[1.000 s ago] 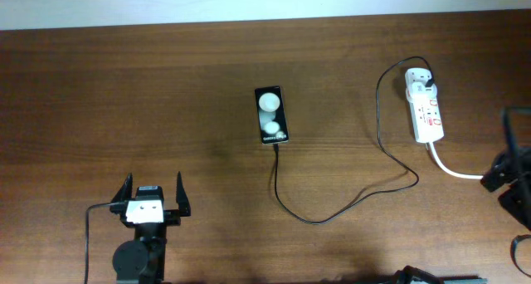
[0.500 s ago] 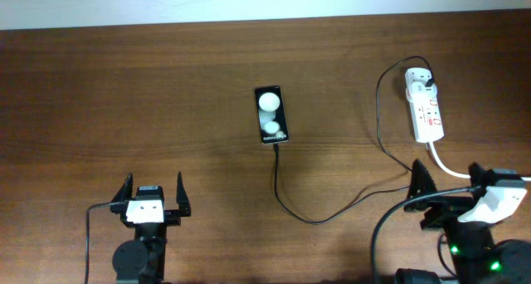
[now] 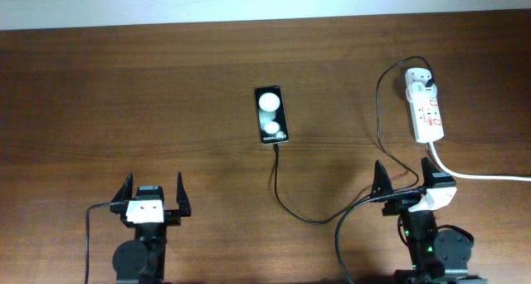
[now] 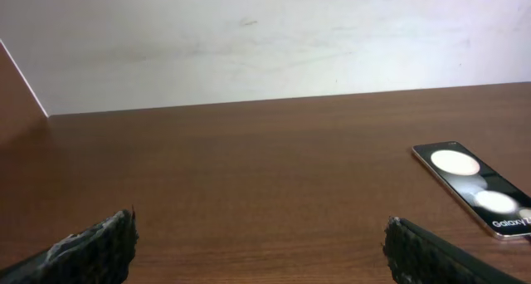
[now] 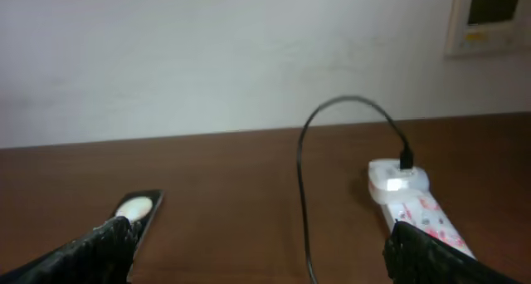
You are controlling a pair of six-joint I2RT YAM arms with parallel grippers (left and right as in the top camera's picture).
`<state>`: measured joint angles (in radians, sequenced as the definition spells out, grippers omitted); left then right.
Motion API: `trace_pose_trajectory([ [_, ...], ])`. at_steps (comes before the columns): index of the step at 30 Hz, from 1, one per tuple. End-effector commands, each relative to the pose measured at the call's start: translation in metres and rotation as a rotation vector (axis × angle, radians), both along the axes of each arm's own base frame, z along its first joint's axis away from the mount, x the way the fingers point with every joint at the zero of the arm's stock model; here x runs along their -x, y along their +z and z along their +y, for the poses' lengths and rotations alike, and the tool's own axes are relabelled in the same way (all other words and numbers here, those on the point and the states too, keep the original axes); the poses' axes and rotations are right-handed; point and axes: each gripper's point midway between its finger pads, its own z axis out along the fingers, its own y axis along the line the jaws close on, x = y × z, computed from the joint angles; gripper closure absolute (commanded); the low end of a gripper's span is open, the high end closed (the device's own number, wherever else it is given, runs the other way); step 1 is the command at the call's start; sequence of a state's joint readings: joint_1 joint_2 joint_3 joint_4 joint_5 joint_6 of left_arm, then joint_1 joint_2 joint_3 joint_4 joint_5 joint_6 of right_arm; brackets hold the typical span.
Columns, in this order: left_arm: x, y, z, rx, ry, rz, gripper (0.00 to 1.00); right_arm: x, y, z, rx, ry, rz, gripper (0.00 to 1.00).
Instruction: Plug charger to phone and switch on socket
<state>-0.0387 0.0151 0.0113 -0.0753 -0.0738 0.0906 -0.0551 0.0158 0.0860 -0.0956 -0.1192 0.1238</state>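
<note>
The right gripper (image 3: 403,173) is now sitting well in from the table's right edge, where a second ago only part of its arm was showing, while the left gripper (image 3: 153,183) is staying put. Both are standing wide open, holding nothing. The small glossy black phone with two white round blobs (image 3: 271,115) is lying mid-table, and the long thin black charger cable (image 3: 286,208) appears to be reaching its near edge, with its white adapter (image 3: 420,79) sitting in the white elongated power strip (image 3: 427,118) at far right. Plugging is looking done. Whether the red switch is on, I cannot tell, so that is likely remaining.
</note>
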Motion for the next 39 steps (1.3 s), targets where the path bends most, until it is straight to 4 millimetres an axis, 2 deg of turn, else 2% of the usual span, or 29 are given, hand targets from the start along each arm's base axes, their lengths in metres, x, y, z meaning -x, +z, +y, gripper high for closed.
trace_pose_trajectory([
  [1, 0.0, -0.002, 0.0, -0.016, -0.004, 0.006, 0.01, -0.002, -0.018, -0.007, 0.006, -0.049, 0.028, 0.01],
  [5, 0.0, -0.002, 0.0, -0.016, -0.004, 0.006, 0.01, -0.004, -0.032, -0.007, 0.02, -0.049, 0.053, 0.01],
  [11, 0.0, -0.002, 0.0, -0.016, -0.004, 0.006, 0.01, -0.004, -0.032, -0.006, 0.115, -0.04, 0.048, 0.01],
  [39, 0.0, -0.002, 0.0, -0.016, -0.004, 0.006, 0.01, -0.004, -0.031, -0.007, 0.115, -0.045, 0.043, 0.01],
])
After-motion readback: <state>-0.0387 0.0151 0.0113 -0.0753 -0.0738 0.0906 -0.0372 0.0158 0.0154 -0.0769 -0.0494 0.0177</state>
